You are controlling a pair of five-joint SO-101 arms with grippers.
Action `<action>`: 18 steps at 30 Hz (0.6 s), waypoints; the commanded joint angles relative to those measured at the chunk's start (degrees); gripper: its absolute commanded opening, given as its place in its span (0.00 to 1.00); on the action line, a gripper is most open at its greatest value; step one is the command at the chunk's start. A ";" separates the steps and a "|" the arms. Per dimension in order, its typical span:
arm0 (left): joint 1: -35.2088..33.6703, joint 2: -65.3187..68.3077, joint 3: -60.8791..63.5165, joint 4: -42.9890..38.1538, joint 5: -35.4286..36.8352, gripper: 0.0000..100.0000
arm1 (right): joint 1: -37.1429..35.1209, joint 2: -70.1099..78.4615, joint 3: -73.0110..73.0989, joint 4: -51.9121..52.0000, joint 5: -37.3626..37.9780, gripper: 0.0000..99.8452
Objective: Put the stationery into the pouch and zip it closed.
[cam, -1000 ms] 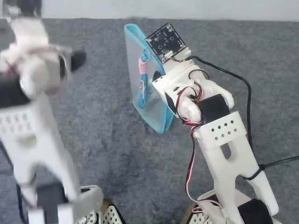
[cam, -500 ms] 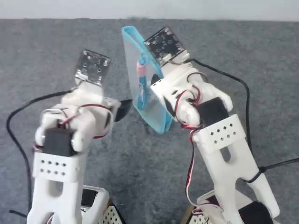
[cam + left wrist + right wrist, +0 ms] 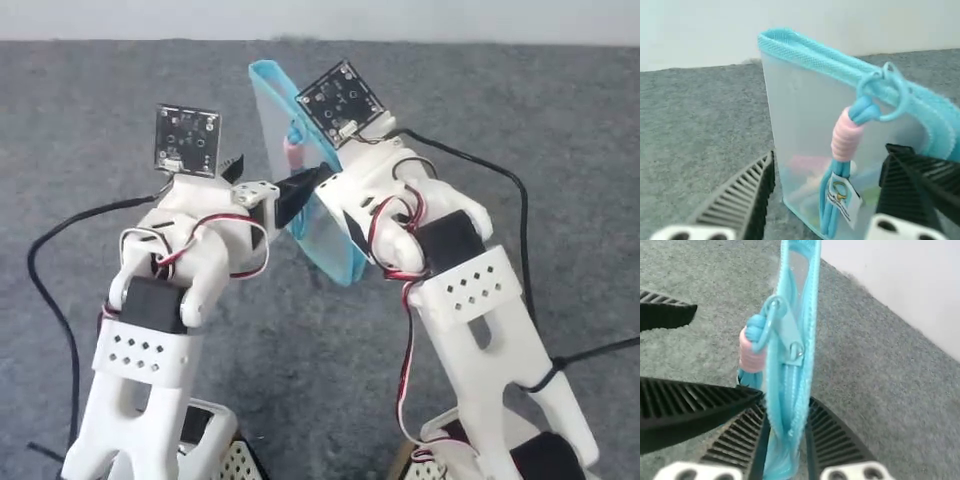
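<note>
Now the grey desk (image 3: 120,100) has both arms leaning in over it. The blue see-through pouch (image 3: 272,140) stands up tall between them. The right jaws (image 3: 787,407) are clenched on the pouch's zip edge and hold it up.

The left arm (image 3: 150,340) was up high a second ago. It has swung down, and the left jaws (image 3: 830,155) are now spread wide apart, right at the pouch's flat side. The blue pull cord (image 3: 832,200) hangs between the left jaws. It hangs from the zip tab (image 3: 792,340), just past the tips of the right jaws. A pink bead (image 3: 846,135) sits on the cord.

Small bits of stationery (image 3: 805,165), pink and green, show through the clear side, just past the left jaws.

So I think the filling is done and the zip comes next. The left jaws look ready to pinch the cord and pull. I cannot tell how much of the zip is open.
</note>
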 commanded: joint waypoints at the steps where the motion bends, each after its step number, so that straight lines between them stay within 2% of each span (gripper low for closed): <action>1: 1.58 -1.32 -0.31 -4.40 0.70 0.32 | -1.63 1.10 4.22 0.48 -0.18 0.01; 6: 1.58 -1.58 3.74 -11.34 0.62 0.32 | -4.44 1.10 5.19 0.57 0.18 0.01; 15: 1.58 -1.85 2.77 -11.60 0.26 0.32 | -5.23 1.71 5.45 0.57 0.09 0.01; 18: 1.49 -1.85 1.27 -11.60 -0.09 0.26 | -5.23 1.71 5.45 0.57 0.00 0.01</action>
